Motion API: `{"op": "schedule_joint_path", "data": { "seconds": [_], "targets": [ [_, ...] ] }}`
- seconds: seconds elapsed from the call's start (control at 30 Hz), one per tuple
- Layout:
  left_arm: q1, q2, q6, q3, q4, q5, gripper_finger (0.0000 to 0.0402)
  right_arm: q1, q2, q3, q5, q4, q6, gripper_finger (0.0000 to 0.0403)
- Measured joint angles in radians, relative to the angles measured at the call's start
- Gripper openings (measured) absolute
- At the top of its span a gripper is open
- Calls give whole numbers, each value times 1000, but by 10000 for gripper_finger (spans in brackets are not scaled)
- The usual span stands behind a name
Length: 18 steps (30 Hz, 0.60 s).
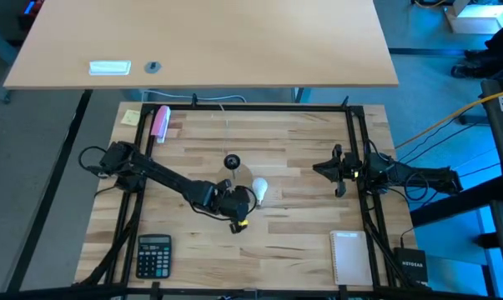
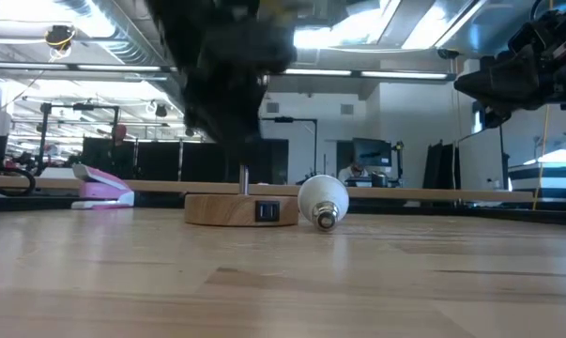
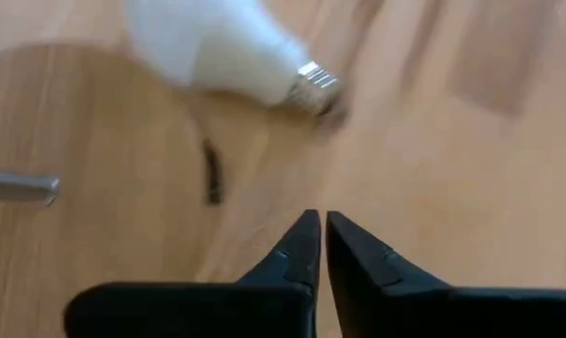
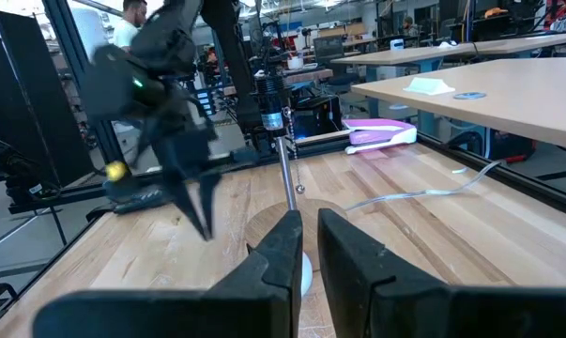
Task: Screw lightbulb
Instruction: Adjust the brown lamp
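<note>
We see the lightbulb lying on its side near the middle of the surface: a small white frosted globe tapering to a pale, ribbed, silvery screw base. In the low view it rests just beside a round wooden disc, the base pointing toward the camera. The disc is flat and pale, with a small black switch on its edge and a thin metal post rising from it. From above, we make out a black socket over its back edge.

The left gripper sits just beside the bulb without holding it; in the left wrist view its dark, tapered fingers stand nearly together, tips almost touching, with nothing between them, and the bulb lies apart from them.

The right gripper waits at the right side of the surface, well apart from the bulb, its fingers also close together and empty.

The surface is light butcher-block wood, framed by black rails. Around it we find a pink stapler and a yellow sticky note at the far left, a black calculator at the near left, and a white notepad at the near right. Nothing lies between the bulb and the disc.
</note>
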Motion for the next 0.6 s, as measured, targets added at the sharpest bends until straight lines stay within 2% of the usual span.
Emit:
{"op": "schedule_joint_path", "data": {
  "seconds": [0.17, 0.43, 0.6],
  "targets": [
    [35, 0, -11, -60, 45, 3, 28, 0, 0, 0, 0, 0, 0, 42],
    [92, 0, 16, -112, 53, 12, 3, 0, 0, 0, 0, 0, 0, 42],
    [133, 0, 40, -136, 33, -49, 8, 0, 0, 0, 0, 0, 0, 42]
  ]
}}
